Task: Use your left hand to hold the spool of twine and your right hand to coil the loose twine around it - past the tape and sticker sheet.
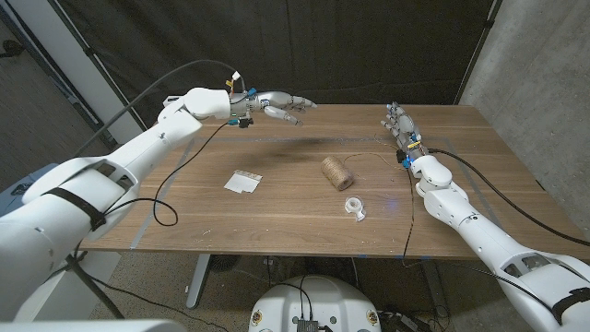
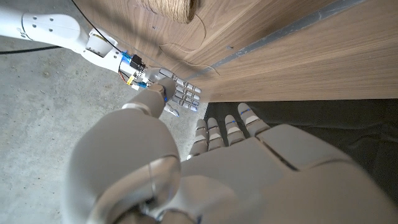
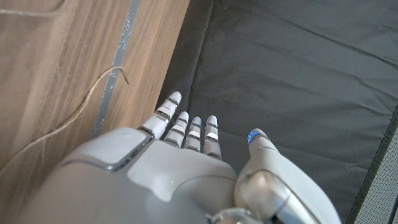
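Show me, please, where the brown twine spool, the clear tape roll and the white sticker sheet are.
brown twine spool (image 1: pixel 337 172), head view, middle of its wound side.
clear tape roll (image 1: pixel 354 207), head view, on its ring.
white sticker sheet (image 1: pixel 243 182), head view, centre of the sheet.

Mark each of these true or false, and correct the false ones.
1. The left hand grips the spool of twine. False: it hovers apart from the spool, holding nothing.
2. The tape roll lies nearer the table's front edge than the spool. True.
3. The sticker sheet lies between the spool and the right hand. False: it lies on the spool's other side, toward the left arm.
4. Loose twine trails from the spool toward the right hand. True.
5. The right hand pinches the twine's end. False: its fingers are apart, holding nothing.
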`<action>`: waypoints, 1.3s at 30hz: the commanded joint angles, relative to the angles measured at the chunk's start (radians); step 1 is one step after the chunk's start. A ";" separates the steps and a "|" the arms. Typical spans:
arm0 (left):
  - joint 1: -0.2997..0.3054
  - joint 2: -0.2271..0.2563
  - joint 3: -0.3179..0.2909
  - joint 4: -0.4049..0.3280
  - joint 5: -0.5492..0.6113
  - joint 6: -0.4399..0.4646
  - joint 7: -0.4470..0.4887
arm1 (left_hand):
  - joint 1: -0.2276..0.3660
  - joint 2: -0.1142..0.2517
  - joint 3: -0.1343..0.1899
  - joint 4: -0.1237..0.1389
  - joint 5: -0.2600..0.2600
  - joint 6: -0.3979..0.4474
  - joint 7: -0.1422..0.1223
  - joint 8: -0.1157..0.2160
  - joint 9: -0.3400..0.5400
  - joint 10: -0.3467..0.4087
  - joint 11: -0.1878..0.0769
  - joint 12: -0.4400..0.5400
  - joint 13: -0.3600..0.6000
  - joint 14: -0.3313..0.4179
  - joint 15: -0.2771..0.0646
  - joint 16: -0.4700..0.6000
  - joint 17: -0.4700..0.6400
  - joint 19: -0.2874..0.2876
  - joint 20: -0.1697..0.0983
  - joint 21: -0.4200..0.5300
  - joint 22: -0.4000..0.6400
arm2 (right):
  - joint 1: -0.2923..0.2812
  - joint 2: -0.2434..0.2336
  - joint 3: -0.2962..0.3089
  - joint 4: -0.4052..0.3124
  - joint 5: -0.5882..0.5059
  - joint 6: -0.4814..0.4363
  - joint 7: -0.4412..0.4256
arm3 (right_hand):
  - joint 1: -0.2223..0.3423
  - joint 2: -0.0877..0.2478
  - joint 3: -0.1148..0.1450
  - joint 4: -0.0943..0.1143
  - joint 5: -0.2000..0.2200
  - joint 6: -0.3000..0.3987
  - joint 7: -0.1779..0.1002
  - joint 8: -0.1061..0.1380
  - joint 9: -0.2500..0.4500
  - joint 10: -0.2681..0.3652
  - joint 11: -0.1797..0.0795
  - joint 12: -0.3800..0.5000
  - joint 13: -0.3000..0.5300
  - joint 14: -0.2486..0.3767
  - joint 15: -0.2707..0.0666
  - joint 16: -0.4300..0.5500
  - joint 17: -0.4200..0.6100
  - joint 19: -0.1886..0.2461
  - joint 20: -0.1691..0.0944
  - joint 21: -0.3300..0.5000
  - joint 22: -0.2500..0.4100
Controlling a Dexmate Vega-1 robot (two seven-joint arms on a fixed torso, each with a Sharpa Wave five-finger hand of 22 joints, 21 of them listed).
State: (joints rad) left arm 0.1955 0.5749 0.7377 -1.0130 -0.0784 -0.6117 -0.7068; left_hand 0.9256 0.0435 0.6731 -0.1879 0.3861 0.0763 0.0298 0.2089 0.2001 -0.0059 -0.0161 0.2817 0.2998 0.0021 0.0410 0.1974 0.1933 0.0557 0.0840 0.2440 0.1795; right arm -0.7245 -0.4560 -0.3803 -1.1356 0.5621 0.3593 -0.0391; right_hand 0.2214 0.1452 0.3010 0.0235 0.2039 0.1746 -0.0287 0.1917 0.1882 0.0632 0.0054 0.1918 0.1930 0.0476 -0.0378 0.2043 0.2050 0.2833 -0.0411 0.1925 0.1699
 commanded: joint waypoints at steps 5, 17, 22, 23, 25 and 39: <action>-0.060 -0.008 0.037 0.030 0.035 -0.045 -0.078 | 0.032 -0.010 -0.004 -0.001 -0.002 -0.022 0.002 -0.009 0.004 -0.029 -0.001 0.010 0.010 -0.011 0.008 -0.005 0.002 -0.004 0.004 -0.008 0.002 | 0.007 0.007 0.001 0.007 -0.014 0.010 -0.022 | 0.002 -0.006 0.008 0.001 0.000 -0.019 0.001 -0.007 0.004 -0.007 0.011 -0.001 0.005 -0.006 -0.005 -0.006 -0.001 -0.006 -0.008 0.000 0.003; -0.082 -0.020 0.051 0.045 0.082 -0.099 -0.063 | 0.062 -0.023 -0.017 0.005 -0.015 -0.004 -0.001 -0.001 0.006 -0.009 -0.010 0.033 0.020 0.010 -0.002 0.004 0.005 0.012 0.001 -0.008 0.003 | 0.019 0.017 0.005 0.029 -0.021 0.033 -0.035 | 0.003 -0.006 0.010 0.000 -0.001 -0.022 0.001 -0.005 0.004 -0.010 0.009 0.000 0.006 -0.012 -0.002 -0.007 -0.001 -0.008 -0.005 0.000 0.003; -0.092 -0.020 0.058 0.040 0.091 -0.105 -0.075 | 0.073 -0.030 -0.022 0.004 -0.021 0.008 -0.004 0.003 0.006 -0.005 -0.011 0.040 0.023 0.018 -0.003 0.006 0.006 0.022 0.002 -0.007 0.003 | 0.015 0.016 0.008 0.026 -0.016 0.031 -0.036 | 0.003 -0.007 0.012 -0.001 -0.001 -0.022 0.001 -0.004 0.004 -0.010 0.005 0.001 0.006 -0.012 -0.001 -0.007 -0.001 -0.009 -0.005 0.000 0.003; -0.095 -0.021 0.059 0.042 0.093 -0.109 -0.077 | 0.075 -0.032 -0.024 0.004 -0.022 0.007 -0.005 0.002 0.006 -0.009 -0.015 0.040 0.024 0.018 -0.003 0.006 0.006 0.023 0.002 -0.007 0.003 | 0.015 0.016 0.009 0.026 -0.016 0.031 -0.037 | 0.003 -0.007 0.012 -0.001 -0.001 -0.022 0.001 -0.004 0.004 -0.010 0.011 0.001 0.006 -0.012 -0.001 -0.007 -0.001 -0.009 -0.004 0.000 0.003; -0.101 -0.025 0.063 0.047 0.097 -0.116 -0.082 | 0.077 -0.035 -0.027 0.005 -0.025 0.005 -0.005 0.001 0.006 -0.012 -0.015 0.040 0.025 0.016 -0.003 0.005 0.007 0.023 0.002 -0.008 0.003 | 0.013 0.017 0.010 0.026 -0.015 0.033 -0.039 | 0.002 -0.008 0.013 -0.001 -0.001 -0.022 0.000 -0.003 0.004 -0.012 0.017 0.001 0.006 -0.013 0.001 -0.006 -0.001 -0.010 -0.002 0.000 0.003; -0.126 -0.041 0.086 0.049 0.121 -0.137 -0.109 | 0.090 -0.053 -0.044 0.007 -0.043 -0.007 -0.009 -0.004 0.006 -0.025 -0.017 0.045 0.031 0.009 -0.004 0.001 0.008 0.021 0.002 -0.013 0.004 | 0.000 0.009 0.018 0.016 -0.015 0.034 -0.052 | 0.000 -0.009 0.015 -0.001 -0.002 -0.026 0.002 -0.003 0.005 -0.017 0.012 0.001 0.006 -0.016 0.005 -0.006 0.000 -0.012 0.001 0.000 0.003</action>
State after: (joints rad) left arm 0.0951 0.5479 0.8019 -0.9644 0.0268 -0.7365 -0.7957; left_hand 1.0071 -0.0037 0.6324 -0.1808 0.3473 0.0714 0.0248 0.2048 0.2025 -0.0252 -0.0326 0.3194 0.3277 0.0166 0.0341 0.1974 0.1980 0.0698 0.0838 0.2362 0.1793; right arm -0.7164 -0.4416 -0.3678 -1.1128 0.5453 0.3910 -0.0792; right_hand 0.2214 0.1452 0.3093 0.0236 0.2039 0.1495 -0.0287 0.1917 0.1881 0.0492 0.0193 0.1918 0.1979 0.0398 -0.0301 0.1996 0.2050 0.2759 -0.0412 0.1925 0.1698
